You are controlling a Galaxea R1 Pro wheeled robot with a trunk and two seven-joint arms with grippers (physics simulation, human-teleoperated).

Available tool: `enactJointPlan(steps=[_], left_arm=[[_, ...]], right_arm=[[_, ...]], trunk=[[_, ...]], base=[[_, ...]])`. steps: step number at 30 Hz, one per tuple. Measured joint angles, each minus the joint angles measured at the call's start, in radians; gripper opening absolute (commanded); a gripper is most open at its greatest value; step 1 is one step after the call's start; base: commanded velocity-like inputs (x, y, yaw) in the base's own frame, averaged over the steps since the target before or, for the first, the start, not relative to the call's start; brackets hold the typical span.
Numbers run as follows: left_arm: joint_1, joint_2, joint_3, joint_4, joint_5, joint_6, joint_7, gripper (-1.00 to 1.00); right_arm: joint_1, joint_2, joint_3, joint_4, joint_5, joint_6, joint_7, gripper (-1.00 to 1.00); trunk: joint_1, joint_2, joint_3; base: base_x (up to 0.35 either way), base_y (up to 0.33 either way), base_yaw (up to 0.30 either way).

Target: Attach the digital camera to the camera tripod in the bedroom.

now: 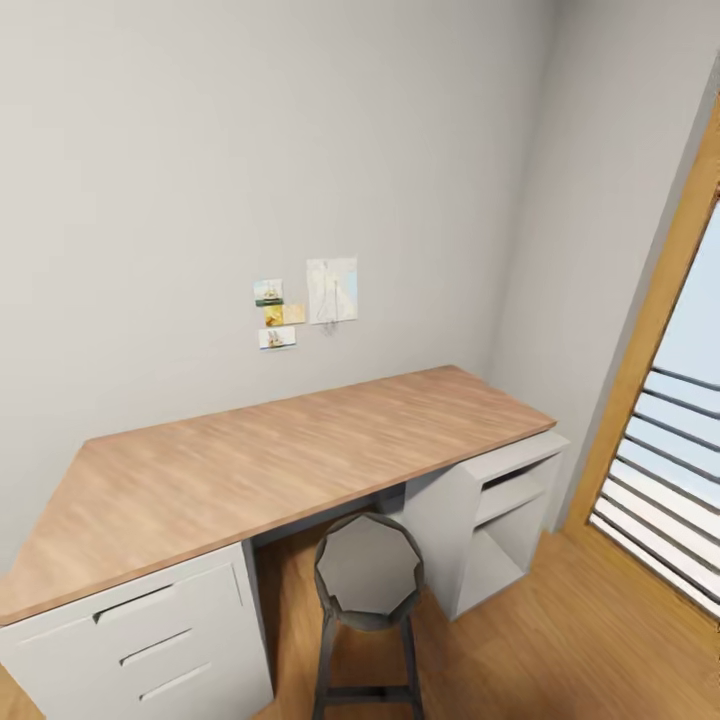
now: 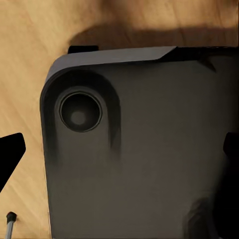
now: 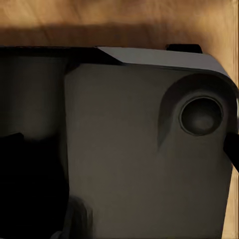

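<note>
Facing a long wood-topped bench (image 1: 290, 450) with white drawers; bare top, round grey stool (image 1: 368, 580) tucked just in front of the bench, small paper notes (image 1: 305, 300) pinned on the pale wall above the bench, railed glass door (image 1: 665, 470) well off to the bench's right. No sign here of camera or tripod, so likely a search phase; best to turn the base slowly and sweep the room. Wrist views looking down on a dark grey robot base (image 2: 144, 149) over plank floor (image 2: 25, 74); state of either end effector impossible to tell.
</note>
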Motion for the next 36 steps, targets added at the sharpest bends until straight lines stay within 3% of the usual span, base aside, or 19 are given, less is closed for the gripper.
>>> enactJointPlan(steps=[9, 28, 36], left_arm=[[0.0, -0.001, 0.0, -0.029, 0.001, -0.001, 0.0, 1.0], [0.0, -0.001, 0.0, -0.029, 0.004, -0.004, 0.0, 1.0], [0.0, -0.004, 0.0, -0.029, 0.002, -0.006, 0.0, 1.0]], right_arm=[[0.0, 0.001, -0.002, -0.003, 0.0, 0.001, -0.003, 1.0], [0.0, 0.0, -0.005, -0.007, -0.004, 0.0, -0.005, 1.0], [-0.001, -0.003, -0.005, -0.011, -0.004, -0.002, -0.005, 1.0]], trunk=[[0.0, 0.0, 0.0], [0.0, 0.0, 0.0], [0.0, 0.0, 0.0]], base=[[0.019, -0.065, 0.081], [0.001, -0.002, 0.278], [0.156, -0.186, 0.286]])
